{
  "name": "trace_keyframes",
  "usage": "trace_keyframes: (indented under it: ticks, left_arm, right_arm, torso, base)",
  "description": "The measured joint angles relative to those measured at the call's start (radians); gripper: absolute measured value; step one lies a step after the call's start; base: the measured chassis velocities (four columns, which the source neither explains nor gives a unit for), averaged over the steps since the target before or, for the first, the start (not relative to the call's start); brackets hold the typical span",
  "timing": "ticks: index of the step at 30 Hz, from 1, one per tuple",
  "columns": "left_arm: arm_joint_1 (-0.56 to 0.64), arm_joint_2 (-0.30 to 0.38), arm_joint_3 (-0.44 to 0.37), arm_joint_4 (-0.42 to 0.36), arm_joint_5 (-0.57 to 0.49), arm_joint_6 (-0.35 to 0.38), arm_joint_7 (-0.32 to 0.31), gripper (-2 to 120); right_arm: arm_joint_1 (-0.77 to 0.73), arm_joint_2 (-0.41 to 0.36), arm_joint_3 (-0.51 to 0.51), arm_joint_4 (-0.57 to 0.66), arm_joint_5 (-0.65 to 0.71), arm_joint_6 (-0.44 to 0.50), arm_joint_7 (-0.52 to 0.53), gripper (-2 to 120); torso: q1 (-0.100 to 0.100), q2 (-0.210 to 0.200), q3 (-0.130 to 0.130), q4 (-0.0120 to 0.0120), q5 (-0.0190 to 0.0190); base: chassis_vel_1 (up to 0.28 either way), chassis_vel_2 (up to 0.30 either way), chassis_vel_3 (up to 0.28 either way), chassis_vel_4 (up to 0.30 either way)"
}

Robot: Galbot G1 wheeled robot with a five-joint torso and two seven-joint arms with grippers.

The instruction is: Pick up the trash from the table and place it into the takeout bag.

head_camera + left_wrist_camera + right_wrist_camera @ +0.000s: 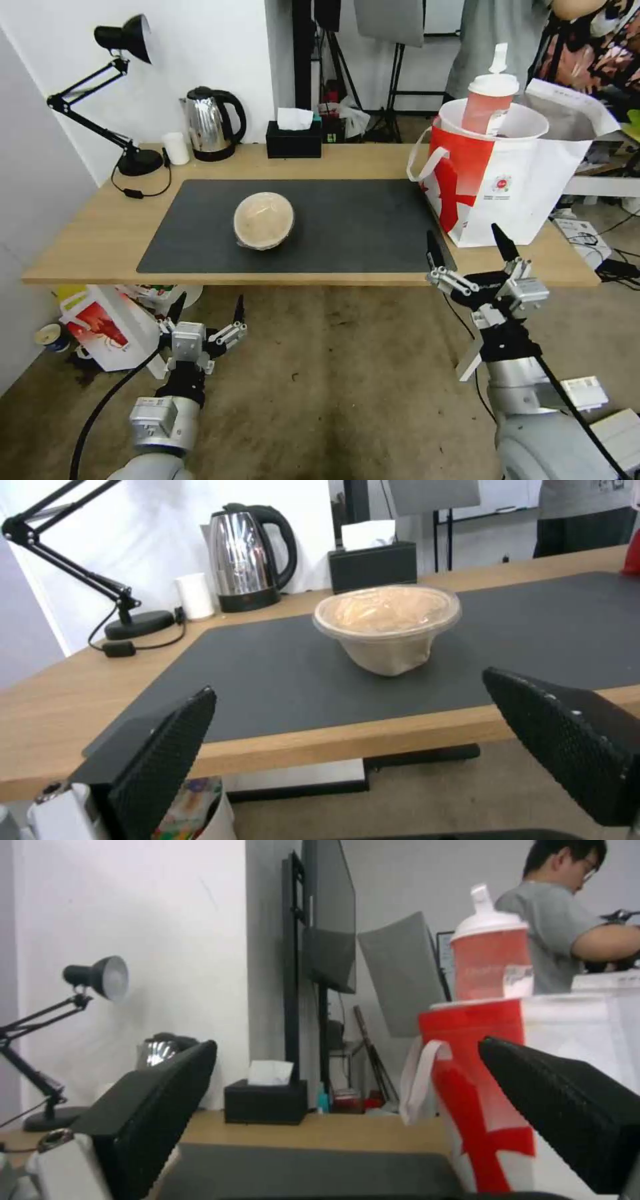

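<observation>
Holding my left pincer (pixel 206 313) spread apart in front of the table (pixel 93 233) edge, I should straddle the tan lidded bowl (pixel 263 220) evenly under its rim.

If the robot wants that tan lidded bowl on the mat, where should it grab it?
Probably across the wide rim just under the lid of the tan bowl, coming from the near table edge where the open left gripper is. The body tapers toward the base, so a lower grip might slip.
</observation>
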Motion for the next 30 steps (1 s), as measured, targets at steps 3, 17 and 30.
trace_keyframes:
  ticks: [3, 17, 30]
  left_arm:
    - [0.0, 0.0, 0.0, 0.0, 0.0, 0.0, 0.0, 100]
    - [0.0, 0.0, 0.0, 0.0, 0.0, 0.0, 0.0, 100]
    - [0.0, 0.0, 0.0, 0.0, 0.0, 0.0, 0.0, 100]
  right_arm:
    - [-0.019, 0.007, -0.039, -0.011, -0.021, 0.031, 0.003, 100]
    - [-0.081, 0.096, -0.127, -0.083, -0.146, 0.179, 0.036, 100]
    - [-0.104, 0.14, -0.124, -0.111, -0.201, 0.236, 0.071, 100]
  torso:
    - [0.0, 0.0, 0.0, -0.0001, 0.0]
    - [0.0, 0.0, 0.0, -0.0001, 0.0]
    - [0.0, 0.0, 0.0, -0.0001, 0.0001]
  base:
    - [0.0, 0.0, 0.0, 0.0]
    - [0.0, 0.0, 0.0, 0.0]
    - [0.0, 0.0, 0.0, 0.0]
